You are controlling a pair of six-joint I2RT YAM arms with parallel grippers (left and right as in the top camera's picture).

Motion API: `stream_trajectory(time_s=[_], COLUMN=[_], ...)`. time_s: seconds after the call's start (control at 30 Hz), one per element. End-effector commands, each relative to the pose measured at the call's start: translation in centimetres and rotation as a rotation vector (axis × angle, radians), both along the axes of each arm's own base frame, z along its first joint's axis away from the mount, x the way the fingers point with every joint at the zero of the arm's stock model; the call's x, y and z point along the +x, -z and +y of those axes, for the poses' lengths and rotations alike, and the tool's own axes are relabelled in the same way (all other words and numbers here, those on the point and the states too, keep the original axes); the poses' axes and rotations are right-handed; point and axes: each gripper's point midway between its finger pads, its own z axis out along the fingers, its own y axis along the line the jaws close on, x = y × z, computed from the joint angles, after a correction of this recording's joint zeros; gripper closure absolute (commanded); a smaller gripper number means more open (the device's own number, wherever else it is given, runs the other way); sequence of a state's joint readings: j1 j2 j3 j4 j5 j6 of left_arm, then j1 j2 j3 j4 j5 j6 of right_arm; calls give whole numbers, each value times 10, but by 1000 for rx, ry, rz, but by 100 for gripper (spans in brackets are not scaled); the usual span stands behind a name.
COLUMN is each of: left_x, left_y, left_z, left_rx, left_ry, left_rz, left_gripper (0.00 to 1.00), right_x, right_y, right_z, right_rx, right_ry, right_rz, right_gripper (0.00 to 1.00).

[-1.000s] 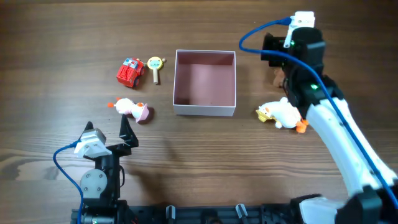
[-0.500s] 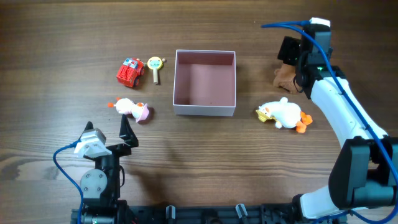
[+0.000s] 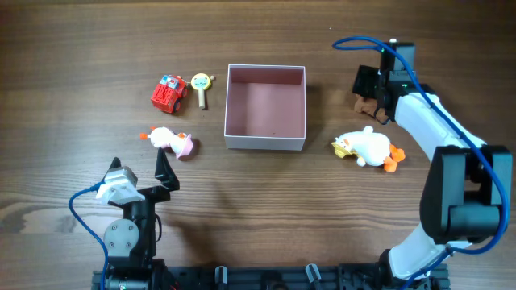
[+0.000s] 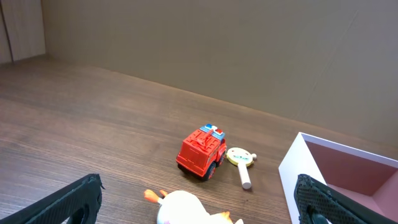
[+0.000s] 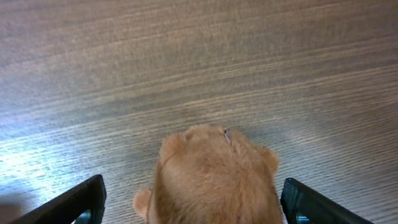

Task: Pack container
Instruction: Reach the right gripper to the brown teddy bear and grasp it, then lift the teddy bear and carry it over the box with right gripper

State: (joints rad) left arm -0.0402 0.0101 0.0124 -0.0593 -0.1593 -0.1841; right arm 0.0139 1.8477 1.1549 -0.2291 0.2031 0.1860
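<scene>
The square shallow container (image 3: 264, 142), with thin white walls and a dusty-pink inside, sits topless in the middle of the wood-grain tabletop (image 3: 81, 40). To its right, my right claw (image 5: 193, 208) gapes wide around a fuzzy brown plush toy (image 5: 214, 174), with neither finger pressing the fur. A soft white duck with orange feet (image 3: 367, 149) lies nearby. My left claw (image 4: 199, 202) is spread wide and empty, facing a glossy red toy fire truck (image 4: 201, 153).
</scene>
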Motion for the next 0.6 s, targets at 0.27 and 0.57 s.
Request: stream_trajectory(time_s=[0.27,0.57], left_x=[0,0], left_y=[2,2], left_z=[-3,-3], left_rx=[19,19], left_ry=[17,17], left_rz=[3,3], left_gripper=[0,0], right_x=[-11,-12], right_y=[7,5], right_z=[-9,-10], right_rx=[-38,-45], right_ry=[29,28], right_rz=[67,66], right_gripper=[17,40])
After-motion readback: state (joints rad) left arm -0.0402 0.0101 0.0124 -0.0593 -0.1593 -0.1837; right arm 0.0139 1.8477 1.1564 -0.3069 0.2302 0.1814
